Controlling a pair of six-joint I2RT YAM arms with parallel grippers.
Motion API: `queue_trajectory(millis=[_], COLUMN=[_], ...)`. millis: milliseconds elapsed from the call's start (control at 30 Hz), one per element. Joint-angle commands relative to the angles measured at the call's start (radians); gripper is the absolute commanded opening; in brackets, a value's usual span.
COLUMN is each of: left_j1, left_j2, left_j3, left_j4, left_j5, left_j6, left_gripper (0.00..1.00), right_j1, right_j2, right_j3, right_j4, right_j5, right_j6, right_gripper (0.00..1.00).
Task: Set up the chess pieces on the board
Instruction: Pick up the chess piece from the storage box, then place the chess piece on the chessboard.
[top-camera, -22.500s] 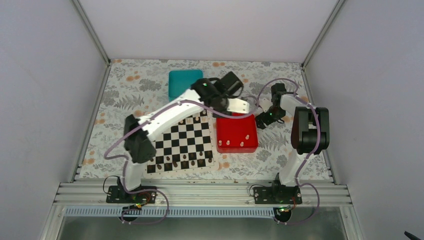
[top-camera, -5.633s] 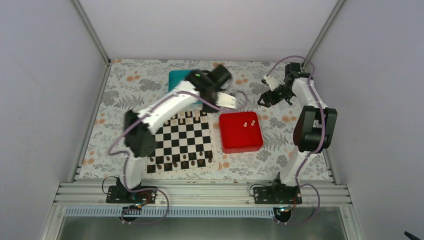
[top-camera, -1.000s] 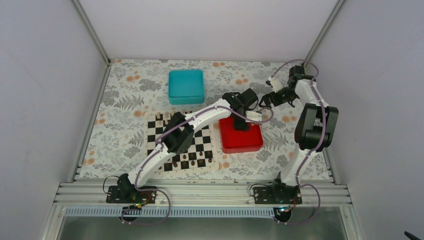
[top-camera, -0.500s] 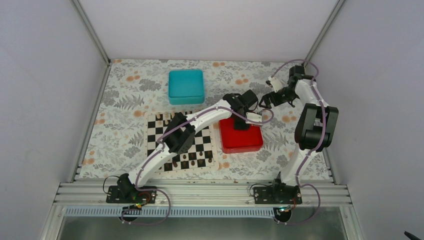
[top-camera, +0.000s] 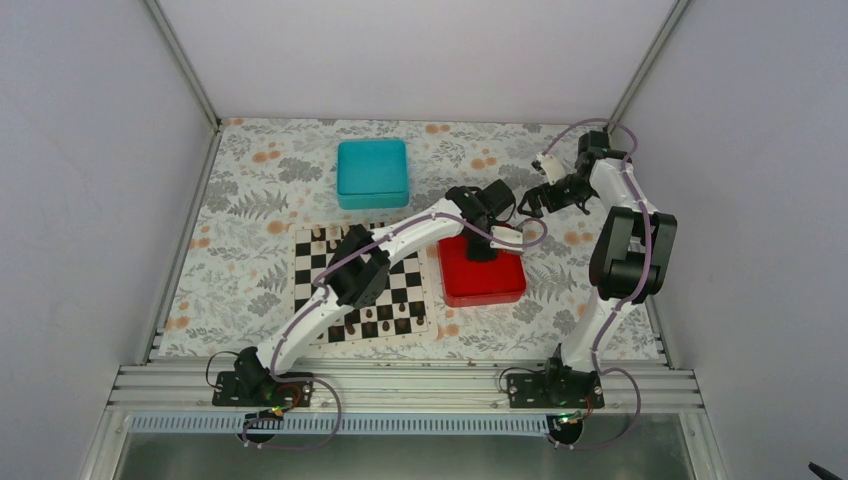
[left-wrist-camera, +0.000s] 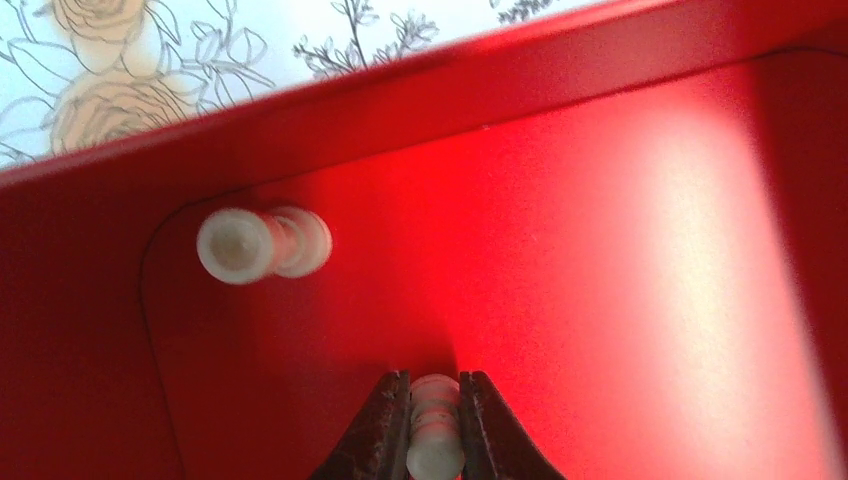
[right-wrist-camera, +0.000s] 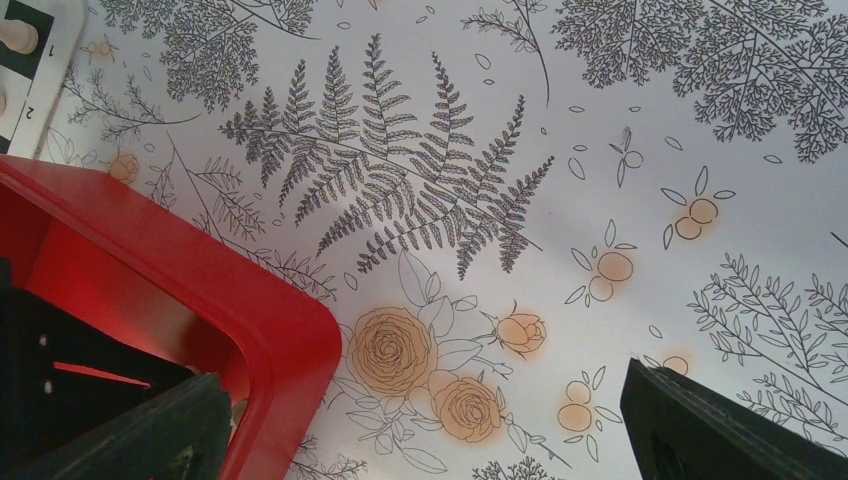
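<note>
the board (top-camera: 360, 285) lay by the surface's (top-camera: 260, 190) near edge. in the red tray (left-wrist-camera: 600, 250), the left claw (left-wrist-camera: 436, 400) pinched a pale piece (left-wrist-camera: 436, 450); a second piece (left-wrist-camera: 262, 243) lay near the tray's corner. the right claw (top-camera: 533, 200) gaped wide, far right.
</note>
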Motion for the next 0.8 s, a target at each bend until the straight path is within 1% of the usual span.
queue_trajectory(millis=[0, 67, 133, 200, 300, 400, 467, 533, 667, 767], left_j1=[-0.008, -0.001, 0.009, 0.030, 0.087, 0.179, 0.263, 0.355, 0.528, 0.626], left_j2=[-0.110, -0.189, -0.289, -0.405, -0.593, -0.764, -0.883, -0.968, -1.085, -1.135], left_j3=[-0.014, -0.062, -0.141, -0.255, -0.487, -0.691, -0.812, -0.926, -1.130, -1.255], left_j4=[-0.076, -0.086, -0.083, -0.063, -0.002, 0.044, 0.071, 0.106, 0.173, 0.236], left_j5=[-0.011, -0.035, -0.062, -0.106, -0.167, -0.214, -0.228, -0.236, -0.223, -0.219], left_j6=[0.021, 0.025, 0.028, 0.025, 0.016, 0.009, 0.007, 0.008, 0.023, 0.043], left_gripper=[0.08, 0.08, 0.08, 0.08, 0.09, 0.10, 0.11, 0.11, 0.11, 0.11], right_j1=[-0.012, -0.011, -0.012, -0.012, -0.013, -0.013, -0.013, -0.013, -0.012, -0.013], right_j2=[-0.014, -0.012, -0.011, -0.009, -0.008, -0.007, -0.003, -0.003, -0.002, -0.004], right_j3=[0.001, 0.000, -0.001, -0.002, -0.007, -0.006, -0.003, 0.001, 0.005, 0.004], right_j4=[0.002, 0.003, 0.003, 0.002, 0.002, 0.002, 0.000, -0.003, -0.010, -0.011], right_j5=[-0.012, -0.011, -0.009, -0.008, -0.005, -0.004, -0.005, -0.007, -0.010, -0.010], right_j6=[-0.001, -0.002, -0.003, -0.004, -0.006, -0.005, -0.004, -0.004, -0.002, -0.001], right_gripper=[1.00, 1.00, 1.00, 1.00, 1.00, 1.00, 1.00, 1.00, 1.00, 1.00])
